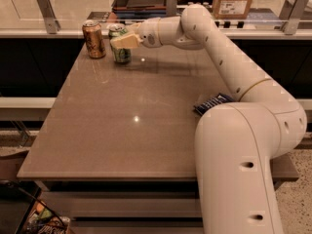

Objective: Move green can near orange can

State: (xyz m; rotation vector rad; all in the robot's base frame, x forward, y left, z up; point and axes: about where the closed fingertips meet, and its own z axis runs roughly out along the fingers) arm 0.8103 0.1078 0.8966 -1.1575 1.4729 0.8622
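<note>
With the hand (124, 41) clamped on the green can (121, 56) — upright on the tabletop (136, 130), just beside the orange can (93, 39) — a clean release probably means opening gently, then backing off level, nudging neither can.

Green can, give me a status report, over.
Gripper at the green can, table's far corner. Green can upright beside the orange can, slight gap. Nothing between them; dark packet lies well clear.
</note>
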